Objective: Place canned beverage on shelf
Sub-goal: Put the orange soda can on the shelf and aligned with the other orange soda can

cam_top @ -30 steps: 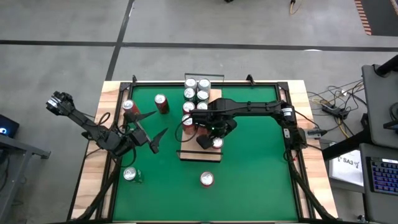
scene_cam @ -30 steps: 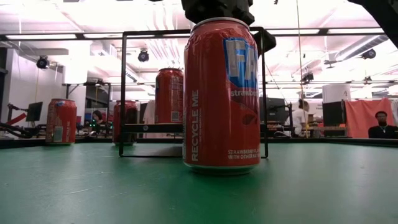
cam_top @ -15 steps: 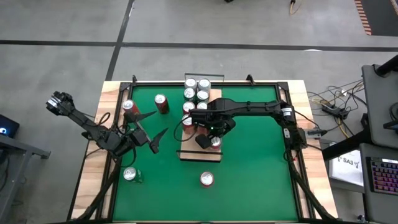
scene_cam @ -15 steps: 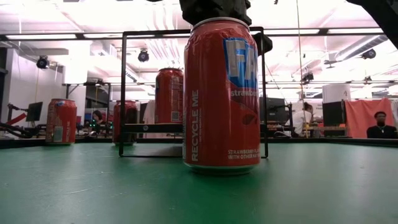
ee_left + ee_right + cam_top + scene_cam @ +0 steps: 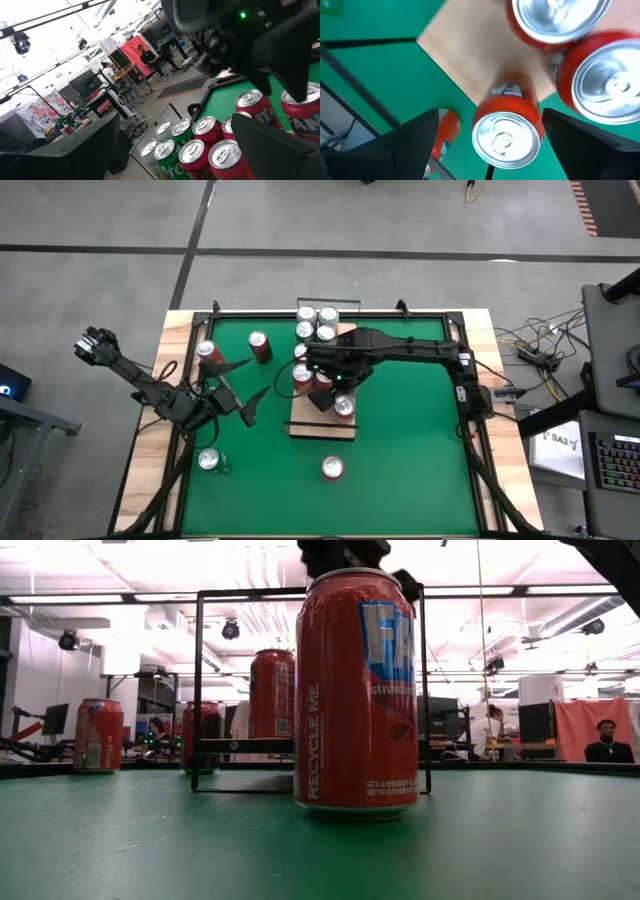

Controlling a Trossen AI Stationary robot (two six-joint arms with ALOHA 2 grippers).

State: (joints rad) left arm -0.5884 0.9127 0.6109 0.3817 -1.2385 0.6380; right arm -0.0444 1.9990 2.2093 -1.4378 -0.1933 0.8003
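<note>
A red can (image 5: 343,407) stands upright on the near part of the pale wooden shelf (image 5: 320,427). It also shows in the right wrist view (image 5: 507,132), on the shelf board (image 5: 485,55). My right gripper (image 5: 322,397) hovers over it. Its fingers are open and stand apart on either side of the can's top (image 5: 492,117) without touching. Four more red cans (image 5: 607,85) stand on the board farther back (image 5: 300,375). My left gripper (image 5: 256,378) waits open and empty over the mat's left part.
Several cans cluster at the mat's far edge (image 5: 315,323). Two red cans stand on the green mat at far left (image 5: 259,346) (image 5: 208,352), a green one near left (image 5: 210,462) and a red one near the front (image 5: 332,468). The front one fills the low view (image 5: 355,690), with the shelf's black rail behind it (image 5: 195,690).
My right gripper has drawn back toward the table's far edge and a little left, off the can on the shelf. The can's top now shows in full, and the can stays upright in place.
</note>
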